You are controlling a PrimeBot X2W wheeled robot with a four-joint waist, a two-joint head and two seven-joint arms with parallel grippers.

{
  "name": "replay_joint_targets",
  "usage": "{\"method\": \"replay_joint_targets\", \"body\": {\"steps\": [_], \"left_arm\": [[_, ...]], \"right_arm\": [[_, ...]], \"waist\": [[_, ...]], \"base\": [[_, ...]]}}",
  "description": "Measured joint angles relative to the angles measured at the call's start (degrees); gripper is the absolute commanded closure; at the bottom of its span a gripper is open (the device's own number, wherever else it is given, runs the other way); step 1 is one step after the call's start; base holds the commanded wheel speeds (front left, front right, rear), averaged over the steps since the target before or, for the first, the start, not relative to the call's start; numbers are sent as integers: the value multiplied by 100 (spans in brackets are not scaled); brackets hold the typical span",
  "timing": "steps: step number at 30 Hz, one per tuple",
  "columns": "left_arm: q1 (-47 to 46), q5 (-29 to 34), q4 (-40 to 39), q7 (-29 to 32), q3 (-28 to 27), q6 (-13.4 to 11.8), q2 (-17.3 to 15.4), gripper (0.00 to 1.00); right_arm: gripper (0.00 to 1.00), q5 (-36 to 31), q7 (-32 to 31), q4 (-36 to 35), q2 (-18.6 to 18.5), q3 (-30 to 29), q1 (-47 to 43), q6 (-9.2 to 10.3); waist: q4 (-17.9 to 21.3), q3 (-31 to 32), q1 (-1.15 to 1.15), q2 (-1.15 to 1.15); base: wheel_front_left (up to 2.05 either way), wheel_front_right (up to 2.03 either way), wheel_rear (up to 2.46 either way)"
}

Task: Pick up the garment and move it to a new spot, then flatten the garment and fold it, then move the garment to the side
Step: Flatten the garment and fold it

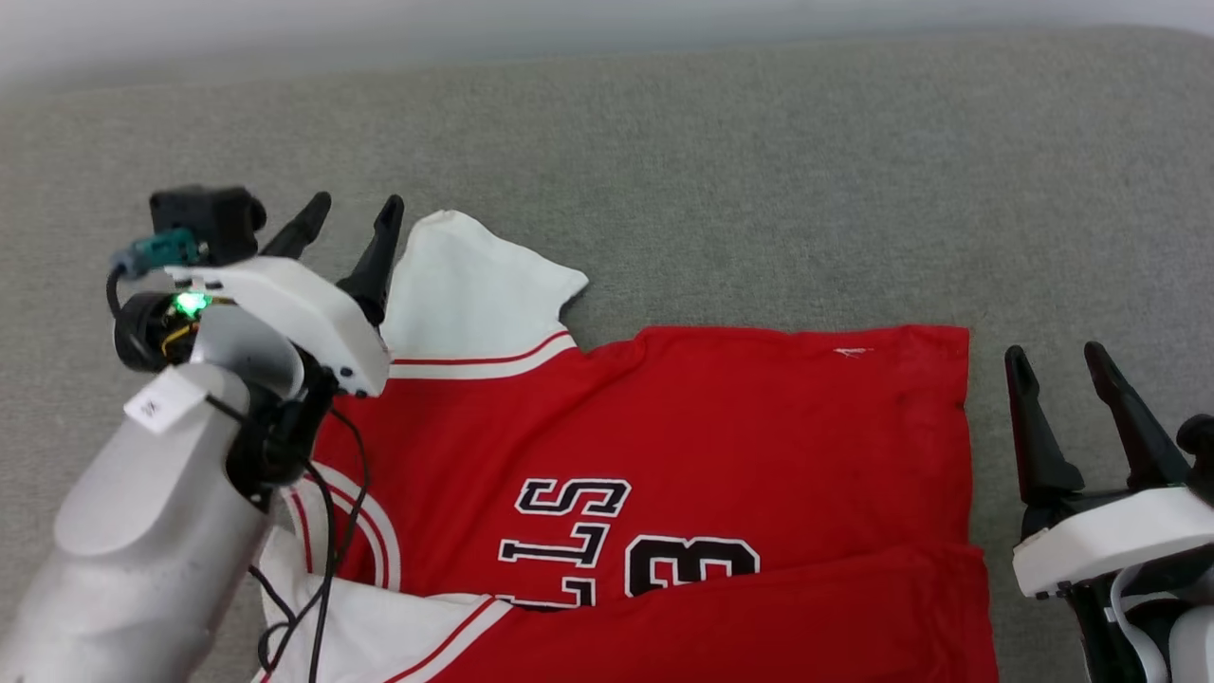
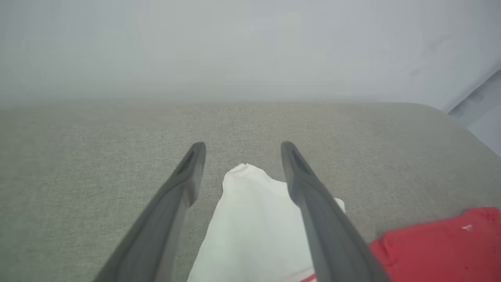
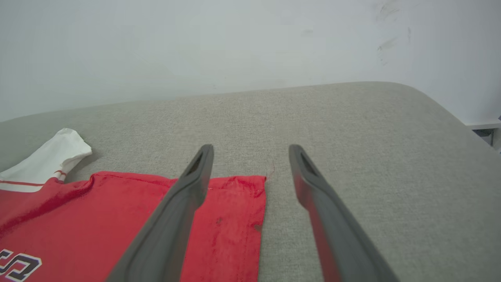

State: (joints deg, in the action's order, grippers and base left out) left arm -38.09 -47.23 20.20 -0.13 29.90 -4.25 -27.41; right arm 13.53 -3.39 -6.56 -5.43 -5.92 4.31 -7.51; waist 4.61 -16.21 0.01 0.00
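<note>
- The red jersey (image 1: 721, 427) lies spread on the grey padded surface (image 1: 759, 171). Its long axis runs across the head view, with the collar end toward the robot's left and the hem toward its right.
- The near long edge is turned over as a red folded band (image 1: 759, 617) that covers the lower part of the black lettering. One lengthwise fold therefore looks made, and the far half is unfolded.
- The far white sleeve (image 1: 465, 285) sticks out away from the robot at the collar end, past the red body's far edge.
- The left gripper (image 1: 358, 201) is the nearer one to that sleeve. In the left wrist view the sleeve (image 2: 250, 219) lies between the two fingers and runs lengthwise along them, its tip just short of their ends.
- The left jaws are spread wide and grasp nothing. Whether a finger brushes the cloth cannot be told.
- The right gripper (image 1: 1055, 349) sits just off the hem end. In the right wrist view the far hem corner (image 3: 254, 184) falls between the fingers, one finger over red cloth and the other over bare surface.
- The right jaws are likewise fully released and empty.
- Judged from this, each arm is placed at its own far corner, so the coming move turns on closing there and drawing the far edge toward the robot.
</note>
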Motion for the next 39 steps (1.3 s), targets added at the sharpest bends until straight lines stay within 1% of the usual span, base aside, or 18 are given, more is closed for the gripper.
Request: {"method": "replay_joint_targets", "body": {"steps": [4, 5, 6, 9, 10, 14, 22, 23, 24, 25, 28, 32, 35, 39], "left_arm": [[-649, -246, 410, 888, 70, 224, -77, 0], [-649, -246, 410, 888, 70, 224, -77, 0], [-890, -426, 633, 1376, 78, 320, -123, 0], [-1228, -625, 951, 2149, 138, 419, -187, 0], [-1228, -625, 951, 2149, 138, 419, -187, 0], [-1524, -839, 1359, 3061, 235, 377, -298, 0], [-2051, -730, 1778, 4380, 612, 263, -533, 0], [-2098, -764, 1814, 4517, 613, 236, -537, 59], [-2109, -809, 1827, 4582, 604, 215, -532, 94], [-2110, -821, 1826, 4598, 602, 215, -533, 100], [-2102, -820, 1831, 4537, 597, 196, -543, 100], [-1969, -754, 1866, 4123, 600, 232, -449, 100], [-1865, -676, 1908, 3706, 601, 242, -346, 100], [-1739, -578, 1861, 3105, 580, 252, -134, 100]], "right_arm": [[0, 4, 66, 118, 63, 55, 145, 0], [0, 4, 66, 118, 63, 55, 145, 0], [0, 24, 97, 177, 93, 103, 209, 0], [0, 45, 177, 294, 141, 143, 281, 0], [0, 45, 177, 294, 141, 143, 281, 0], [0, 65, 263, 445, 185, 181, 389, 0], [0, 166, 428, 681, 223, 292, 514, 0], [0, 181, 432, 706, 223, 275, 514, 0], [0, 210, 432, 732, 223, 268, 514, 0], [0, 226, 433, 754, 223, 266, 516, 0], [0, 350, 383, 824, 227, 260, 547, 0], [0, 597, 177, 926, 193, 289, 714, 0], [0, 826, -167, 1080, -24, 314, 879, 0], [0, 1092, -994, 1363, -505, 414, 1162, 0]], "waist": [[201, -326, 0, 0], [201, -326, 0, 0], [322, -449, 0, 0], [490, -629, 0, 0], [490, -629, 0, 0], [699, -829, 0, 0], [1007, -1121, -3, 0], [1029, -1139, -3, 0], [1042, -1152, -3, 0], [1051, -1161, -4, 0], [1043, -1145, -3, 0], [993, -1046, -2, 0], [925, -913, -1, 0], [771, -701, -1, 0]], "base": [[0, 0, 0], [0, 0, 0], [0, 0, 0], [0, 0, 0], [0, 0, 0], [0, 0, 0], [0, 0, 0], [0, 0, 0], [0, 0, 0], [0, 0, 0], [0, 0, 0], [0, 0, 0], [0, 0, 0], [0, 0, 0]]}}
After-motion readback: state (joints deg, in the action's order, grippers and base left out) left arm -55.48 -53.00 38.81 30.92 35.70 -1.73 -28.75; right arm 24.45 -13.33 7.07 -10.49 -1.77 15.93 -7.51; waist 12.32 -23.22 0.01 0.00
